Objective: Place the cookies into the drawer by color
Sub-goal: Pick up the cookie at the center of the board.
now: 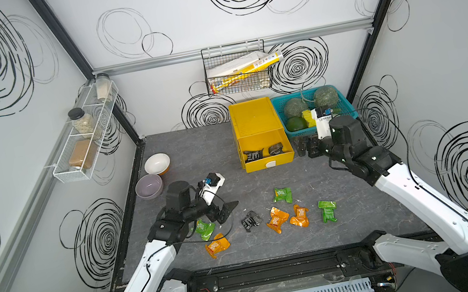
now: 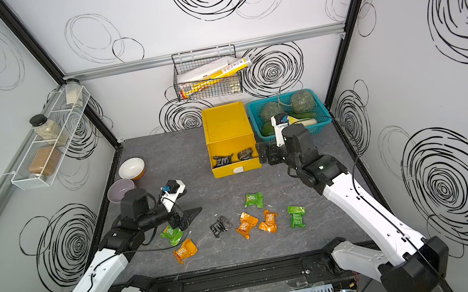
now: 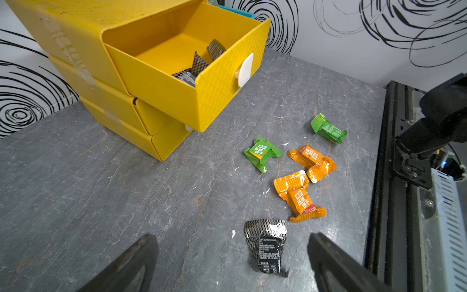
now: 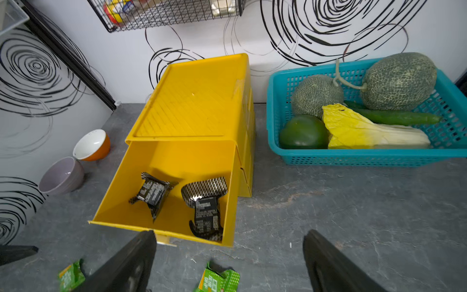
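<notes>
Lower wide-open, empty left gripper [image 3: 231,237] over black foil cookie packet [image 3: 267,249] on grey table [image 1: 196,160]; pinch thick middle, not flared ends. Drop beside two black packets [image 4: 206,204] in yellow plastic cabinet's pulled-out top drawer [image 4: 177,156]. Keep wide, empty right gripper [image 4: 228,235] clear.

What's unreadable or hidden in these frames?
- Two lower drawers: shut in the left wrist view, contents unseen.
- Green cookie packet: partly under the left arm in both top views.
- Green packet and a second green packet: cut by the right wrist view's bottom edge; the second also behind a finger.
- Print on the black packets in the open drawer: too small in both top views.
</notes>
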You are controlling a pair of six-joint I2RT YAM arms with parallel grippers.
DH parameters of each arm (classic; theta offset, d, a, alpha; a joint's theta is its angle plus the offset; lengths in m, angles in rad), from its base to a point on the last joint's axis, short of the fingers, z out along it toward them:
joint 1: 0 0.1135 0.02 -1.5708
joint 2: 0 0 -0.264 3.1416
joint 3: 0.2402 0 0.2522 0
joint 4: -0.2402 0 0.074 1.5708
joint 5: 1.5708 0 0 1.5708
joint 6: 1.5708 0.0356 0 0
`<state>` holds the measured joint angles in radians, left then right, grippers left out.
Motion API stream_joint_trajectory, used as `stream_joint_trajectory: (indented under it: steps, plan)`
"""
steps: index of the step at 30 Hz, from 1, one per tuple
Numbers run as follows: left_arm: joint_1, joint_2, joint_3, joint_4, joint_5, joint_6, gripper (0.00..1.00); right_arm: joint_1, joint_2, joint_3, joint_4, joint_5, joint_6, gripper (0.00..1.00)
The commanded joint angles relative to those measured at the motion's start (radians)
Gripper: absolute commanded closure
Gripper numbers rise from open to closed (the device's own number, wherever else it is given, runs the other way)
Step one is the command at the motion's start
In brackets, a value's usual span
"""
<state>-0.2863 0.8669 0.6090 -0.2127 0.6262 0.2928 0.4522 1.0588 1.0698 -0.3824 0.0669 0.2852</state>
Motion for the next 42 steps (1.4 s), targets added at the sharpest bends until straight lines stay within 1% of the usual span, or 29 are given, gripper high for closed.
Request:
stream_joint_trajectory:
  steps: [1, 4, 7, 16, 20, 23, 29, 34, 37, 40, 42]
  plan:
    - [-0.009, 0.008, -0.011, 0.007, 0.029, 0.02, 0.01, 0.0, -0.058, -0.06, 0.041, -0.023, -0.085, 0.03]
    - [-0.023, 0.014, -0.017, 0.007, 0.017, 0.037, 0.01, 0.0, -0.103, -0.117, 0.046, -0.04, -0.117, 0.03]
    - [-0.028, 0.021, -0.018, 0.007, 0.032, 0.035, 0.01, 0.0, -0.149, -0.165, 0.052, -0.038, -0.129, 0.0]
    - [-0.058, 0.047, -0.031, 0.005, 0.038, 0.055, 0.01, 0.0, -0.292, -0.316, 0.072, -0.05, -0.22, 0.0]
    - [-0.099, 0.063, -0.04, -0.001, 0.01, 0.09, 0.01, 0.0, -0.363, -0.383, 0.094, -0.045, -0.23, 0.0]
    - [-0.131, 0.083, -0.035, -0.01, -0.002, 0.102, 0.01, 0.0, -0.407, -0.413, 0.077, -0.089, -0.242, 0.0]
    - [-0.205, 0.126, -0.048, -0.006, -0.038, 0.12, 0.01, 0.001, -0.483, -0.423, 0.071, -0.119, -0.246, 0.0]
    - [-0.261, 0.158, -0.07, 0.015, -0.115, 0.125, 0.01, 0.0, -0.534, -0.458, 0.101, -0.147, -0.247, 0.0]
    - [-0.294, 0.18, -0.081, 0.019, -0.164, 0.137, 0.01, 0.0, -0.613, -0.537, 0.147, -0.202, -0.246, 0.0]
    - [-0.313, 0.196, -0.097, 0.034, -0.189, 0.137, 0.01, 0.0, -0.745, -0.628, 0.195, -0.288, -0.269, 0.0]
    - [-0.33, 0.205, -0.108, 0.042, -0.203, 0.142, 0.01, 0.0, -0.804, -0.652, 0.199, -0.311, -0.293, 0.0]
